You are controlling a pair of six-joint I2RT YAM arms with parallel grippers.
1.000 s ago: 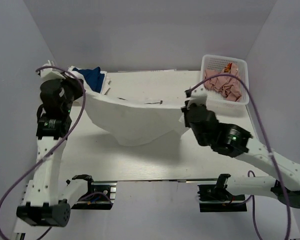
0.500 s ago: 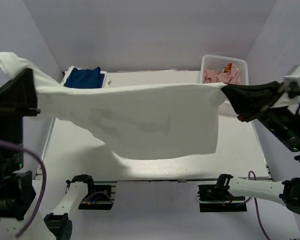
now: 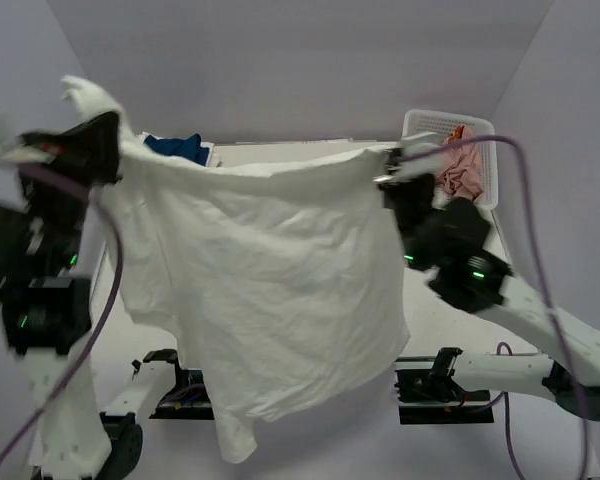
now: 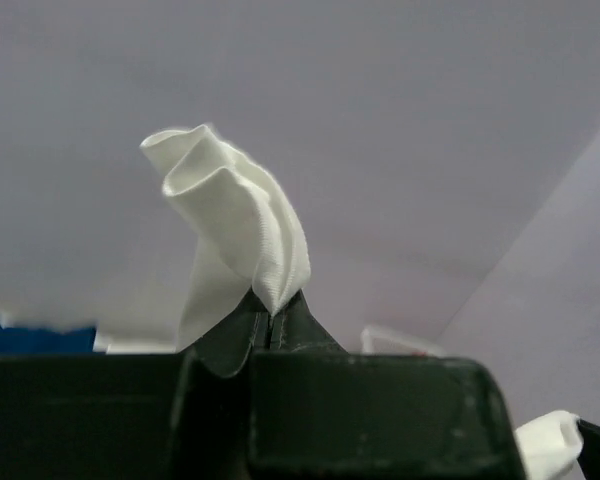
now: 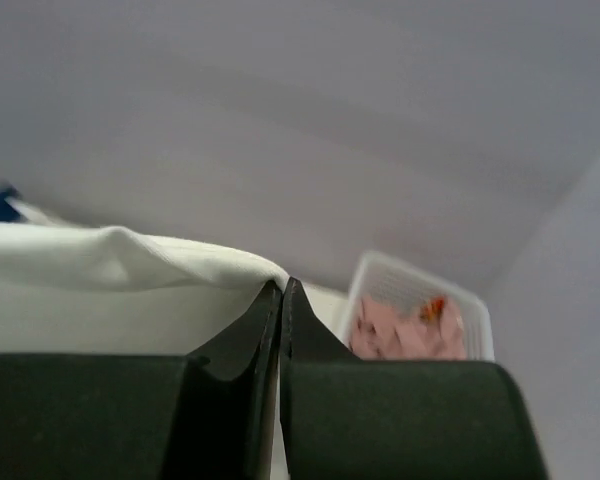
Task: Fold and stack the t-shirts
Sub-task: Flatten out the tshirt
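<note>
A large plain white t-shirt (image 3: 270,280) hangs spread out in the air between my two raised grippers, its lower edge drooping toward the near table edge. My left gripper (image 3: 108,140) is shut on its upper left corner; a bunched tip of white cloth (image 4: 235,235) sticks out above the closed jaws (image 4: 275,318). My right gripper (image 3: 388,168) is shut on the upper right corner; the cloth edge (image 5: 130,255) runs off to the left of the closed jaws (image 5: 281,290). A folded royal blue t-shirt (image 3: 178,148) lies at the table's far left.
A white plastic mesh basket (image 3: 480,135) holding pink cloth stands at the far right; it also shows in the right wrist view (image 5: 415,315). The hanging shirt hides most of the table. Grey walls close in on the left, right and back.
Both grippers have lifted the white shirt off the table and swung it up; it now hangs as a broad vertical sheet, its bottom nearer the camera.
</note>
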